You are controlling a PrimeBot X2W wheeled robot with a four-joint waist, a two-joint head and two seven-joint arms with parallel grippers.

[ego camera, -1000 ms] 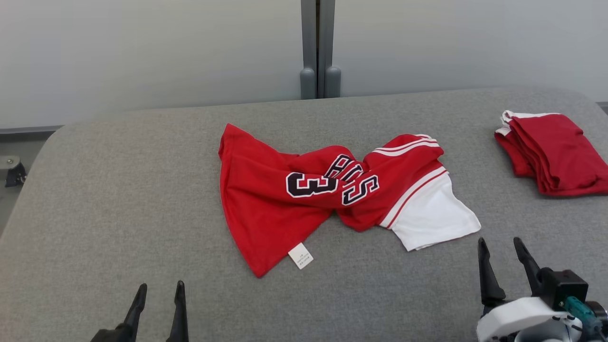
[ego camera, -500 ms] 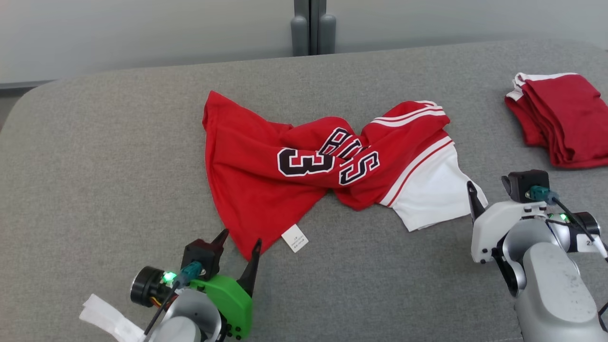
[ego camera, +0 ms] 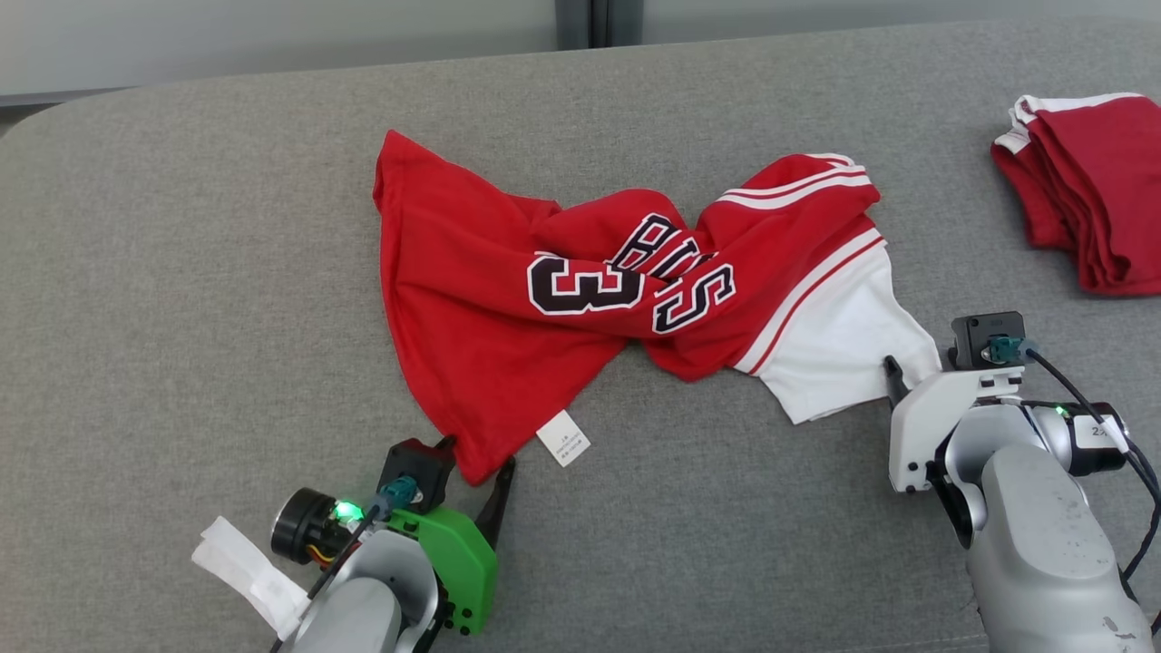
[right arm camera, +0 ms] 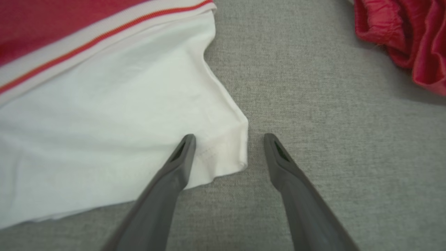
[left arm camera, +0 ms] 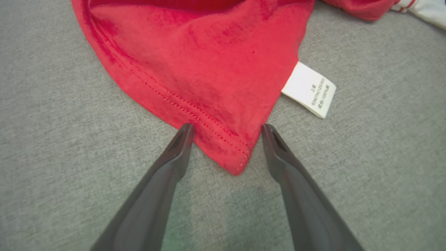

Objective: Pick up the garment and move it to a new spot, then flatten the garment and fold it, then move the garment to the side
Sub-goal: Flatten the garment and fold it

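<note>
A crumpled red garment (ego camera: 490, 299) with black-and-white lettering and a white sleeve (ego camera: 843, 354) lies twisted mid-table. My left gripper (ego camera: 476, 453) stands open astride its near red hem corner (left arm camera: 216, 139), close to a white label (left arm camera: 309, 89); the corner sits between the fingers (left arm camera: 174, 157) without being pinched. My right gripper (ego camera: 916, 370) is open at the sleeve's near right corner (right arm camera: 226, 150). Its left finger (right arm camera: 174, 167) rests over the white cloth, the right one over bare table.
A folded pile of red and white clothes (ego camera: 1088, 190) sits at the far right, also seen as the pile (right arm camera: 411, 42) in the right wrist view. The grey fabric-covered table (ego camera: 181, 272) has free room on the left. A pale wall rises behind the far edge.
The head camera has tilted down. Both arms have reached forward: the left gripper to the red hem corner, the right to the white sleeve corner. Both stayed open; the garment lies as before.
</note>
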